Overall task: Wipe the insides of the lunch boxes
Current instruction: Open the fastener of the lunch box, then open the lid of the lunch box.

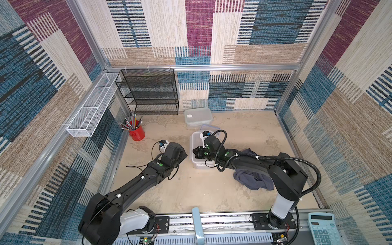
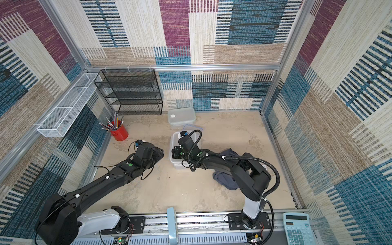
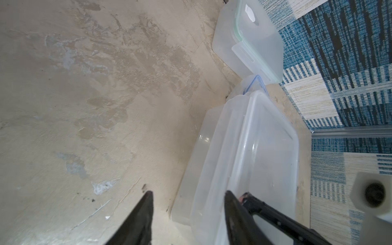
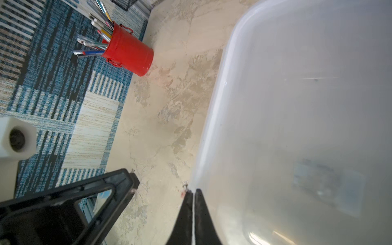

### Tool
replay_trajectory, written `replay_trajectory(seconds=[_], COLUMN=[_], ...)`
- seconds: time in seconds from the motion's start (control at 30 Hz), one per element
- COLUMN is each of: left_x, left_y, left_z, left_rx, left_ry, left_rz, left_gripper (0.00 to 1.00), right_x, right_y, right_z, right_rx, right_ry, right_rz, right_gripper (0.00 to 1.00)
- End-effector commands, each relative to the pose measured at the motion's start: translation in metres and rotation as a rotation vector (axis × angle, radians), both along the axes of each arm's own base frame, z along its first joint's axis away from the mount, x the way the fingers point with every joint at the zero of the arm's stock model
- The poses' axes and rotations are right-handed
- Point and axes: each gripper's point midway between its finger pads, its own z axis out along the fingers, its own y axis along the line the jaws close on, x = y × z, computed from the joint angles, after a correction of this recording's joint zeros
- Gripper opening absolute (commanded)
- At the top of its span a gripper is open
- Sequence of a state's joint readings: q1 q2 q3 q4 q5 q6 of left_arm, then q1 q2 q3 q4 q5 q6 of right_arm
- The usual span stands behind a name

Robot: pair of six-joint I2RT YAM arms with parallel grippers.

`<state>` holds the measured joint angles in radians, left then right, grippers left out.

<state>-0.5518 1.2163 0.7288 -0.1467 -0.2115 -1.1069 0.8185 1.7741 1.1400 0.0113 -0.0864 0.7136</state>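
Reaching from the front left corner of the desk (image 1: 191, 191), the left arm (image 1: 137, 180) bends sharply at the elbow, its forearm running straight toward the middle. The left gripper (image 3: 188, 192) is beside the left wall of the large lunch box (image 1: 196, 163), its fingers spread wide. One finger is over bare desk and the other over the box. The right arm (image 1: 250, 163) rises from the front right, folds at the elbow and stretches leftward over the box. The right gripper (image 4: 193, 191) has its fingers pressed almost together, with the box's thin pale edge running between them.

Three lunch boxes are in view. The large one sits mid-desk, its long axis running front to back; I cannot tell whether its lid is on. The medium lunch box (image 1: 198, 116) stands at the back edge with its lid on, its long axis along that edge. The small lunch box (image 1: 211, 128) lies between those two, mostly hidden, so I cannot tell which way it runs. One grey-blue cloth (image 1: 252, 180) is bunched under the right arm, and one red cup (image 1: 137, 133) of pencils stands near the left edge.
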Motion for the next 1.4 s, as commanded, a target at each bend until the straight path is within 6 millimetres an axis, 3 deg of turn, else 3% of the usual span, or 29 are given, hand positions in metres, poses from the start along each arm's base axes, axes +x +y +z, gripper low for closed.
replay_trajectory(seconds=[0.0,0.07,0.23,0.53,0.87,1.03,1.23,1.37], left_x=[0.003,0.005,0.014,0.047,0.066,0.067,0.063,0.061], left_y=[-0.009,-0.011,-0.019,-0.033,-0.068,-0.067,-0.059,-0.054], left_z=[0.007,0.010,0.011,0.002,-0.007,-0.003,0.004,0.005], left_rx=[-0.077,-0.101,-0.173,-0.342,-0.491,-0.496,-0.429,-0.394], left_ry=[-0.018,-0.031,-0.057,-0.110,-0.076,-0.084,-0.089,-0.081], left_rz=[-0.009,-0.004,-0.026,-0.120,-0.279,-0.274,-0.266,-0.260], left_gripper=[0.76,0.83,0.88,0.90,0.92,0.84,0.59,0.52], right_x=[-0.016,-0.009,0.002,0.005,0.014,0.014,0.011,0.010], right_y=[-0.024,-0.019,-0.014,-0.040,-0.066,-0.075,-0.077,-0.077], right_z=[-0.028,-0.011,0.019,0.065,0.070,0.069,0.060,0.056], right_rx=[-0.209,-0.199,-0.169,-0.081,-0.083,-0.085,-0.087,-0.084], right_ry=[0.098,0.062,0.007,-0.066,-0.077,-0.075,-0.054,-0.045], right_rz=[0.034,0.046,0.068,0.072,0.039,0.018,0.013,0.014], right_gripper=[0.19,0.24,0.33,0.51,0.53,0.53,0.53,0.53])
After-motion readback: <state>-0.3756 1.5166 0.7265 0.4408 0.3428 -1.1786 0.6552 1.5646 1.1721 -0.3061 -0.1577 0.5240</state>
